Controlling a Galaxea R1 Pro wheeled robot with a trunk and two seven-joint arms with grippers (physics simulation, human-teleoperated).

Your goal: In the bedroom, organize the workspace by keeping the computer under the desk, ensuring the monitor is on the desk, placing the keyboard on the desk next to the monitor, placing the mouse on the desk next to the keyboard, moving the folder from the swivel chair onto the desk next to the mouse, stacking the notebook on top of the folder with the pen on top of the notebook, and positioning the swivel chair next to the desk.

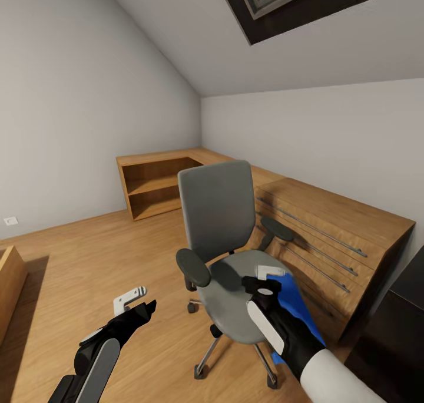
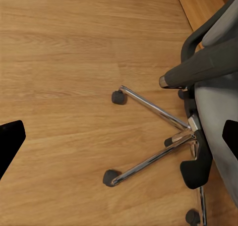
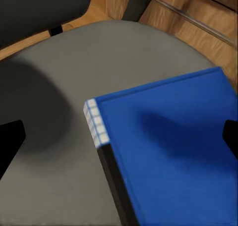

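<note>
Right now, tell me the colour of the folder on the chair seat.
Bright blue cover, with a black spine and a white gridded label at its end. The folder shows best in the right wrist view.

Folder (image 1: 297, 306) on swivel chair (image 1: 227, 238) seat

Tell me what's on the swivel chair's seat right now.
A blue folder lies flat on the swivel chair seat, toward its right side. The right pincer hovers above and hides part of it; anything beneath the folder is covered.

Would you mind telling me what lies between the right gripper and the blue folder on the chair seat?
Nothing: in the right wrist view the open right gripper hangs over the folder, with nothing in between.
</note>
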